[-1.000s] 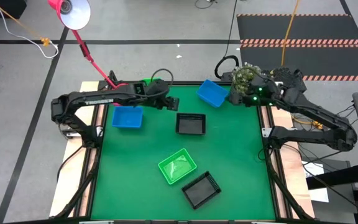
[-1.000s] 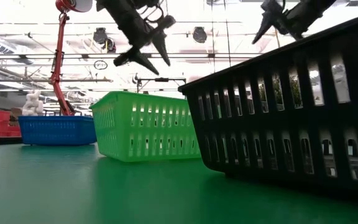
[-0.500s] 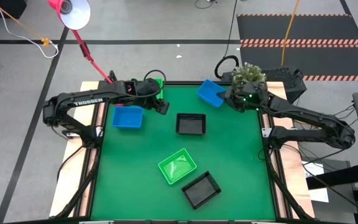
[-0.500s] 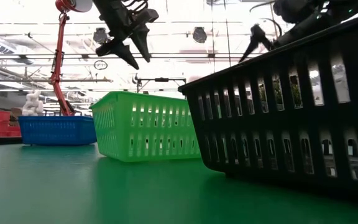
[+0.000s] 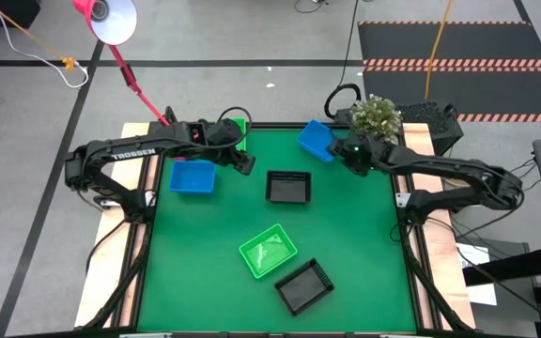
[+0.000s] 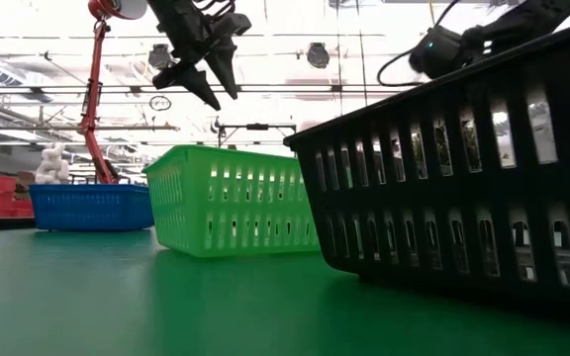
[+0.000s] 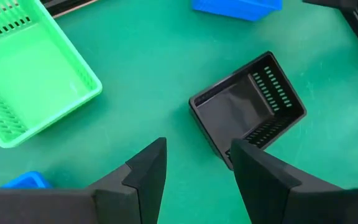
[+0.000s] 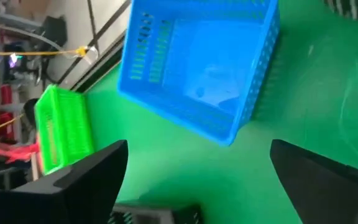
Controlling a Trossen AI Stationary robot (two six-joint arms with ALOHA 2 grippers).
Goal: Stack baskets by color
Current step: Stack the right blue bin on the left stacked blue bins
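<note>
The right gripper [image 5: 343,153] is seen upper right of the high view, fingers spread wide, empty, just beside a blue slatted plastic basket [image 5: 318,140] at the mat's top edge. The left gripper [image 5: 245,161] is held upper left of centre, fingers parted, nothing pinched, raised above the green table mat [image 5: 364,244]. A second blue basket [image 5: 193,176] is placed at the left. A black slatted basket [image 5: 287,187] sits at centre, a bright green basket [image 5: 268,251] lower centre, apart from another black basket [image 5: 303,285] below it. A further green basket [image 5: 237,124] is partly hidden at the top edge.
</note>
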